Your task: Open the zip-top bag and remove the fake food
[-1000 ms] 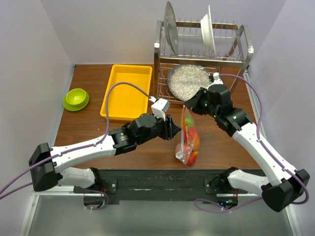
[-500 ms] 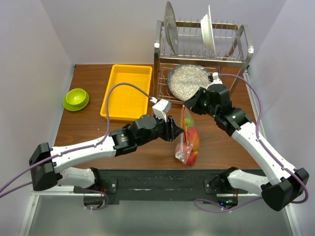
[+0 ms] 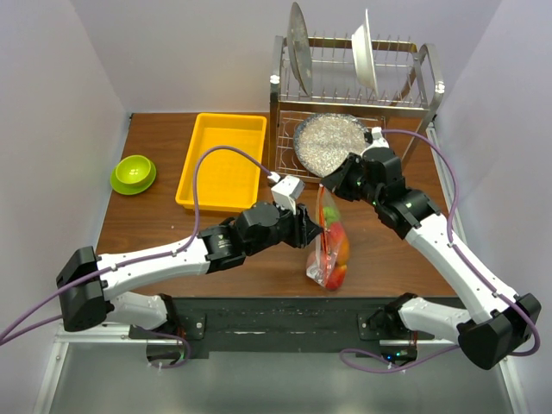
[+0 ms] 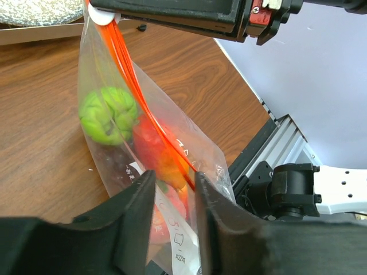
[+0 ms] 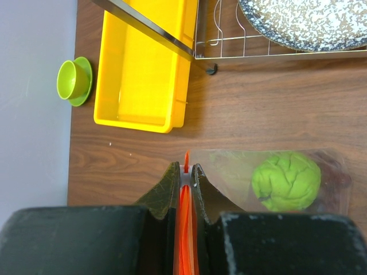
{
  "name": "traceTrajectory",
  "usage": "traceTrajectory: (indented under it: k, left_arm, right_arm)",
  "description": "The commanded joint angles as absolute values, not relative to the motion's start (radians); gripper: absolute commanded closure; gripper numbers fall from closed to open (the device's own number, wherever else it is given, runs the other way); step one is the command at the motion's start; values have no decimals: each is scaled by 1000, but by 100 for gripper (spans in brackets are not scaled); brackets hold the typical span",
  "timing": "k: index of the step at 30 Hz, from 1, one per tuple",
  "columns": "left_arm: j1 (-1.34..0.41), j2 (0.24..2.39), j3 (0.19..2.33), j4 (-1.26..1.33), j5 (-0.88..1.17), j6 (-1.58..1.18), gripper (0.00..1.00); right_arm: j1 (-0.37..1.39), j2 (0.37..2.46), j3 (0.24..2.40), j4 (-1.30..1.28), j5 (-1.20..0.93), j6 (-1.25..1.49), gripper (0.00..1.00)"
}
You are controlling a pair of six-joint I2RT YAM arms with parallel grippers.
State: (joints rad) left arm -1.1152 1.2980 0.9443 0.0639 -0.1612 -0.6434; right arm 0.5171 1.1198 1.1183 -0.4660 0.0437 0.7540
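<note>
The zip-top bag hangs upright over the table's front middle, with its orange-red zip strip running down one edge. My right gripper is shut on the white slider and the zip strip at the bag's top corner. My left gripper is open, its jaws on either side of the bag's lower zip edge; it also shows in the top view. Inside the bag is fake food: a green round fruit, red and orange pieces and a dark purple piece.
A yellow tray lies back left, with a lime-green bowl further left. A dish rack with a speckled pan and upright plates stands at the back. The table's front edge and a metal rail are just beyond the bag.
My left gripper has moved slightly right at the bag and now has its jaws around the zip edge. The right gripper and the bag have hardly moved.
</note>
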Motion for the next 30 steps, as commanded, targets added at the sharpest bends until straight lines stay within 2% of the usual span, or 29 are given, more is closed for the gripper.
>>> traceTrajectory:
  k: [1, 4, 8, 11, 21, 26, 30]
  left_arm:
    - [-1120, 1301, 943, 112, -181, -646, 65]
    - [-1120, 1305, 948, 104, -190, -647, 72]
    - [-1121, 1327, 965, 83, -192, -646, 72]
    - [-1121, 1335, 973, 71, -189, -646, 68]
    - [-1123, 1318, 957, 130, -132, -673, 62]
    - [-1123, 1342, 974, 114, -147, -676, 63]
    - [-1123, 1344, 963, 139, -147, -692, 68]
  right_arm:
    - [522, 1117, 1111, -416, 69, 764, 100]
    - [525, 1117, 1109, -416, 74, 765, 100]
    - [525, 1118, 1109, -414, 75, 767, 100]
    - [529, 1118, 1109, -413, 80, 765, 100]
    - [541, 1121, 1097, -413, 120, 759, 100]
    - [548, 1118, 1100, -419, 136, 753, 100]
    - [554, 1117, 1101, -431, 164, 742, 100]
